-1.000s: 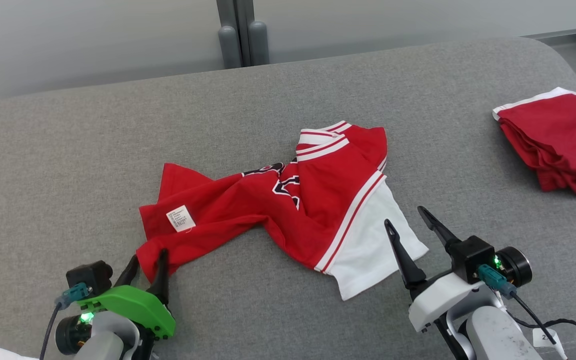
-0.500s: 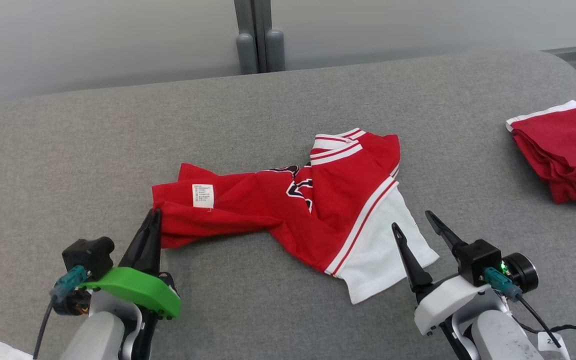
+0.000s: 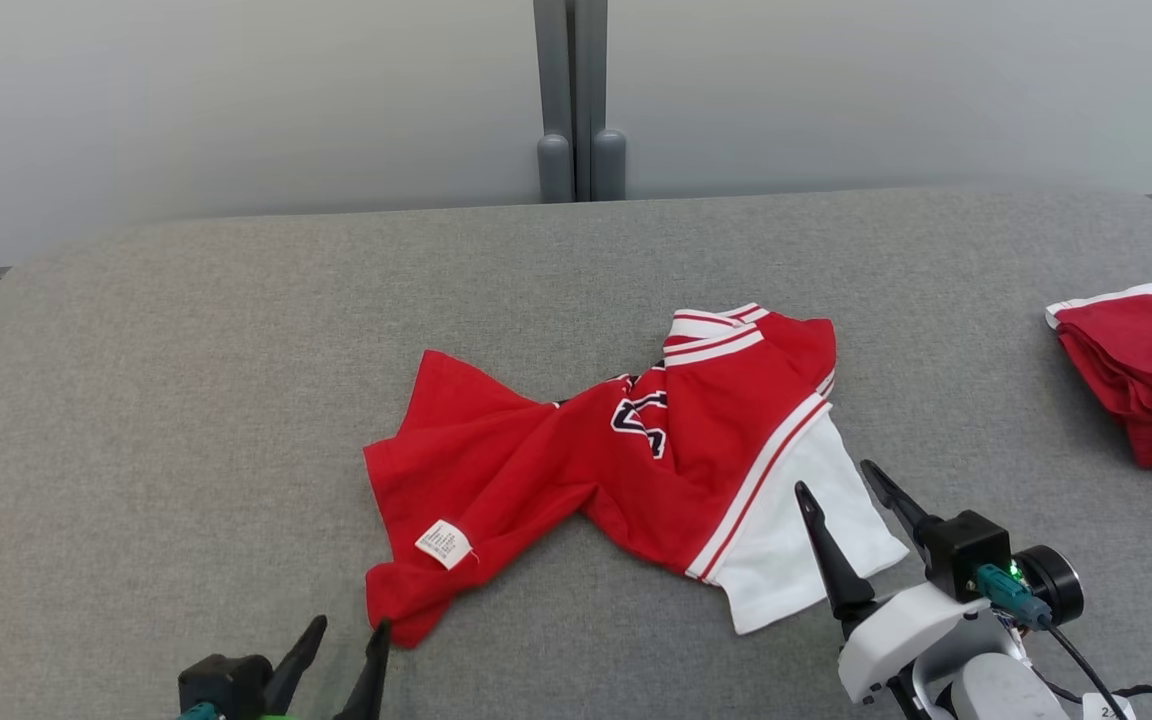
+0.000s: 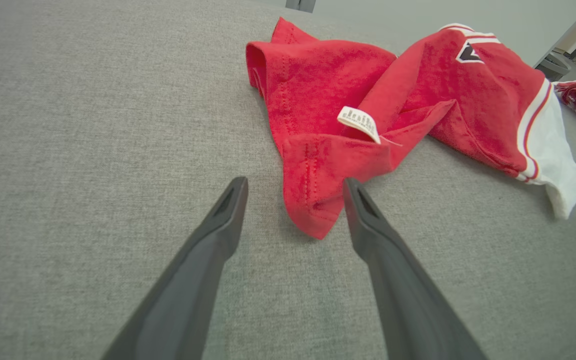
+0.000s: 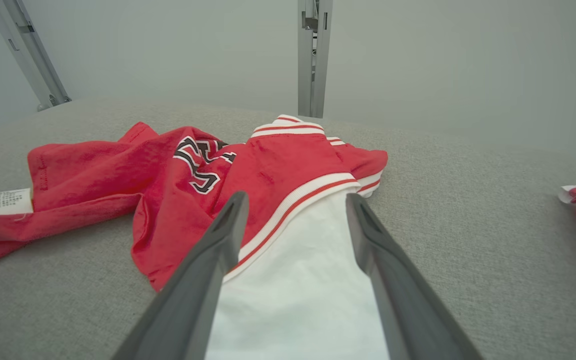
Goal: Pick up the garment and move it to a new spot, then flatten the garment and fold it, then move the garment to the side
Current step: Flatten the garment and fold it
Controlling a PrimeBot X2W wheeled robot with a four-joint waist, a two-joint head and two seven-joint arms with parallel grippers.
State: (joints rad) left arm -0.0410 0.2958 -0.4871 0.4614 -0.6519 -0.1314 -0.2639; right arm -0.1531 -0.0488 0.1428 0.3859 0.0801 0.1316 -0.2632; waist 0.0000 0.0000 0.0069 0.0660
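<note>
A wide grey fabric-covered table (image 3: 186, 350) is seen, and the red short-sleeved jersey with white trim (image 3: 556, 470) is laid crumpled near its middle, towards the robot's side. A folded stack of red garments (image 3: 1151, 370) is kept well apart at the right edge.

The step in hand is judged to be flattening. The left gripper (image 3: 351, 625) is held with its jaws spread and nothing gripped, the jersey's lower hem corner lying just beyond and between the fingertips in the left wrist view. The right gripper (image 3: 834, 477) is likewise spread and empty, poised over the white sleeve (image 3: 806, 530). A good result would be expected if the hem corner were pinched low against the cloth, only one layer being taken, and if the sleeve side were held or drawn the opposite way so that the twist is pulled out rather than dragged along.

The body of the jersey is twisted at the waist and bunched into ridges. The striped red-and-white collar (image 3: 711, 335) is turned to the far side. Black-and-white lettering (image 3: 641, 420) is partly swallowed by a fold. A small white care label (image 3: 444, 543) is exposed near the hem, so the fabric there is judged to be turned inside out.
</note>
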